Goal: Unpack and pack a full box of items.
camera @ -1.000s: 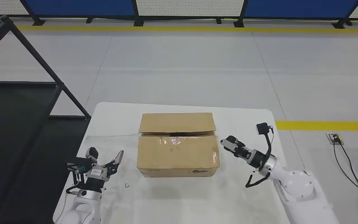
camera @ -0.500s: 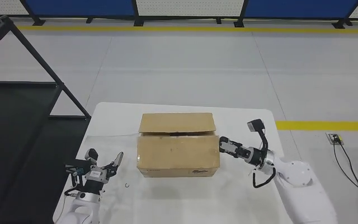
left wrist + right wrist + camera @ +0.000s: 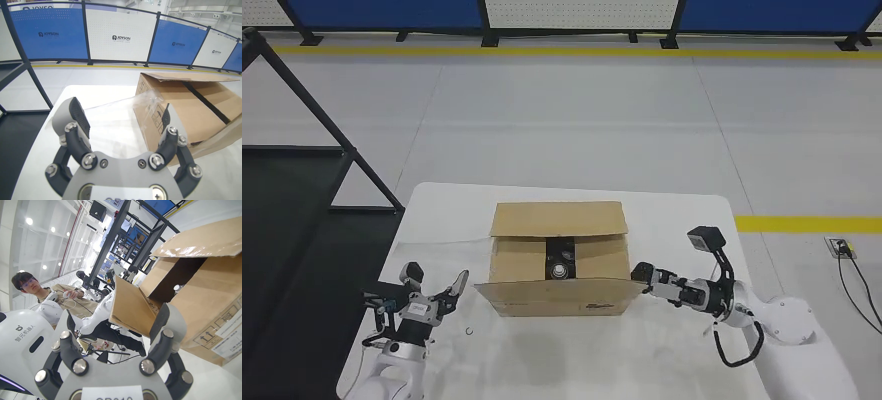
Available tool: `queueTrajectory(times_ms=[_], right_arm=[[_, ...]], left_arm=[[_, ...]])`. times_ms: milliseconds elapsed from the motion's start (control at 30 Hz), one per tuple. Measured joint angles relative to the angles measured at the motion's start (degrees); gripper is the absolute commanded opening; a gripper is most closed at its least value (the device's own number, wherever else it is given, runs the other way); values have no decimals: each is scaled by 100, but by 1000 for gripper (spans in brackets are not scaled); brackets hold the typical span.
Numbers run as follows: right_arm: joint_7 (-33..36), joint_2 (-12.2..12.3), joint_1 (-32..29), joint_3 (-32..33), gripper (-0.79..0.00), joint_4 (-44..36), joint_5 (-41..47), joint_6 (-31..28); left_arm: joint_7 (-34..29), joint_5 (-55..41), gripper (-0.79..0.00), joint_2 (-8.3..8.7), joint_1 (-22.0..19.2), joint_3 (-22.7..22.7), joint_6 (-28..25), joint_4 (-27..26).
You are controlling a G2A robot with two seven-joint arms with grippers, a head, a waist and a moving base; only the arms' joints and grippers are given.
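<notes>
On table (image 3: 442, 220) — box (image 3: 557, 298) crosswise, opening upward

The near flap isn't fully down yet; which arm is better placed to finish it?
Right. The right jaws stand open at the near flap's end; the left jaws stand open beside the box, apart.

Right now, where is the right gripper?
In the top view the right gripper is over the right side of the table, open, at the right end of the opened near flap of the cardboard box.
</notes>
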Motion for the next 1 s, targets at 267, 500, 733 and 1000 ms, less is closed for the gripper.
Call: queueTrajectory(times_ms=[267,500,733,1000], right_arm=[[-186,162,-388,-94,0,-383,-201,-187],[-405,277,-587,-265,0,-352,-224,-406],[-578,364,-608,-523,0,-235,-354,-579],[-700,386,-369,-610,0,72,263,700]], left_arm=[[219,-29,0,35,209,-80,-812,-199],[199,468,0,109,391,-185,-1605,-286],[172,1085,0,179,529,-202,-2167,-262],[70,1228,0,189,494,-142,-2019,-118]])
